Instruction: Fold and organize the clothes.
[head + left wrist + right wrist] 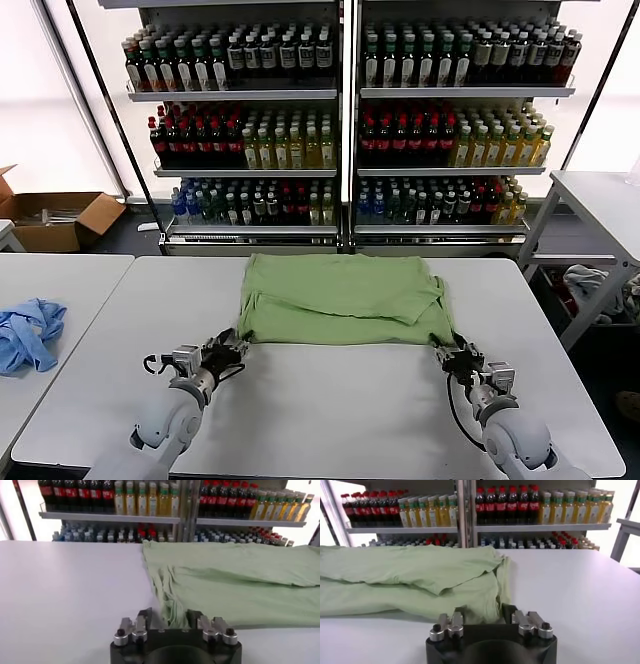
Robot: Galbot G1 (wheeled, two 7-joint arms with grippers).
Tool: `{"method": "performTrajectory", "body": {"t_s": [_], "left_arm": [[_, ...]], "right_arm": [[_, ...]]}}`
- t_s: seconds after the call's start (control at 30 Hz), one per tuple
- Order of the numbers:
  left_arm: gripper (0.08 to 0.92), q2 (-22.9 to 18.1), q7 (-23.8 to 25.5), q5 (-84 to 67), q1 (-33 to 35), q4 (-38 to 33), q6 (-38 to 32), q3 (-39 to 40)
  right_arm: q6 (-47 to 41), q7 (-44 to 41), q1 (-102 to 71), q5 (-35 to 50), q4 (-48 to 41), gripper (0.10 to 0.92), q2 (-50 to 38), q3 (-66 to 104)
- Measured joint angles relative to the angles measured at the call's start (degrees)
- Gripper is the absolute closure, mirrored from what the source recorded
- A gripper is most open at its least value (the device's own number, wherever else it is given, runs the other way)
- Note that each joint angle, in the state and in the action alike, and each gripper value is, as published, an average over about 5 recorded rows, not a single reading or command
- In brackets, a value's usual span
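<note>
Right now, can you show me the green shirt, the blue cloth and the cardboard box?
green shirt point(340, 295), head view, middle of the folded fabric.
blue cloth point(28, 332), head view, its crumpled middle.
cardboard box point(52, 236), head view, front wall.

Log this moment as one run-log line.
shirt: partly folded on table | left tool: at shirt's near-left corner | right tool: at near-right corner | grip: unconfirmed

No readable text; labels on shelf bottles point(300, 60) too small to make out.
</note>
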Motion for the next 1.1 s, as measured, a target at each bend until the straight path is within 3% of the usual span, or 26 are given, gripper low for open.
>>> {"method": "performTrajectory", "body": {"t_s": [0.27,0.43,0.83,1.1], "left_arm": [[0.763,0.6,0.7,1.5,0.5,-0.8,-1.2,1.0],[0.896,1.2,0.4,2.6,0.7,-1.4,-2.1,1.5],[0.919,3.6,-1.7,3.3,2.9,-5.4,-2.6,1.0],[0.919,7.0,-6.7,3.3,8.5,-11.5,-2.6,-0.8]], "right_arm": [[0.6,-0.2,-0.1,-0.8,0.0,0.867,-0.3,0.0],[0.7,-0.3,-0.8,-0.9,0.9,0.904,-1.2,0.7],[0.0,0.0,-4.7,-1.3,6.8,0.904,-5.4,4.1],[0.3,0.7,-13.9,-3.6,15.0,0.904,-7.8,7.2]]}}
